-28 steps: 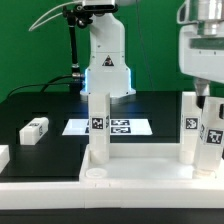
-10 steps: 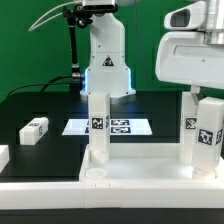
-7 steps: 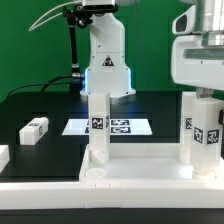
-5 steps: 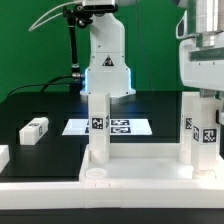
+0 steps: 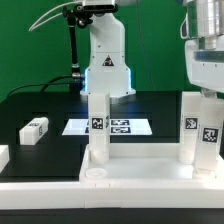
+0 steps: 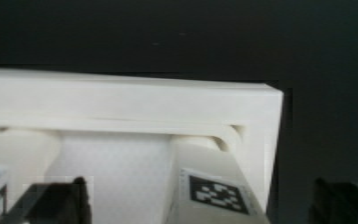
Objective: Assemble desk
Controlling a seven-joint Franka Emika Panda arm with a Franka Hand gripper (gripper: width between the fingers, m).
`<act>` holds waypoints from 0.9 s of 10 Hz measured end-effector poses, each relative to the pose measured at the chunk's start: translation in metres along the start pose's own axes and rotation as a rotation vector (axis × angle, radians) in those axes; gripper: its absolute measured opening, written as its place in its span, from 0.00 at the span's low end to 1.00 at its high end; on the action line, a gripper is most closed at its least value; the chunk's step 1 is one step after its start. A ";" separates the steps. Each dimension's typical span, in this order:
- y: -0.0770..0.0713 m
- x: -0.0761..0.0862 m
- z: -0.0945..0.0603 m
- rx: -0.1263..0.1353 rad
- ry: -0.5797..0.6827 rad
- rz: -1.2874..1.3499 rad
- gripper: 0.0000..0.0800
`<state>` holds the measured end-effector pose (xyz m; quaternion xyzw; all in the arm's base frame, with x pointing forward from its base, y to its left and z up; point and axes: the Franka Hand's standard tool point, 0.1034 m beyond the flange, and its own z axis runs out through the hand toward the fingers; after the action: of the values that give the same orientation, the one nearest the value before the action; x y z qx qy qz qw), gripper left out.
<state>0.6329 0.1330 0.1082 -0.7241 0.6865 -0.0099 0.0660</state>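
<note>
three legs [image 5: 98,125] stand in the top [image 5: 140,168]. a fourth leg [image 5: 35,128] lies loose by the worktop's [image 5: 45,102] edge at the exterior view's left. gripper [image 6: 202,203] open over one.

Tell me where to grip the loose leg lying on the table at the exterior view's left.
Probably grip the loose leg mid-length across its long sides, coming from above: it lies flat on the table, long sides exposed.
</note>
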 end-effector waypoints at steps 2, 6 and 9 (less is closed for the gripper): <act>0.004 0.005 -0.001 -0.034 -0.004 -0.308 0.80; 0.002 0.010 -0.002 -0.034 -0.006 -0.632 0.81; -0.016 0.027 -0.014 -0.028 0.054 -1.124 0.81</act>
<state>0.6490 0.1062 0.1222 -0.9788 0.1966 -0.0529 0.0231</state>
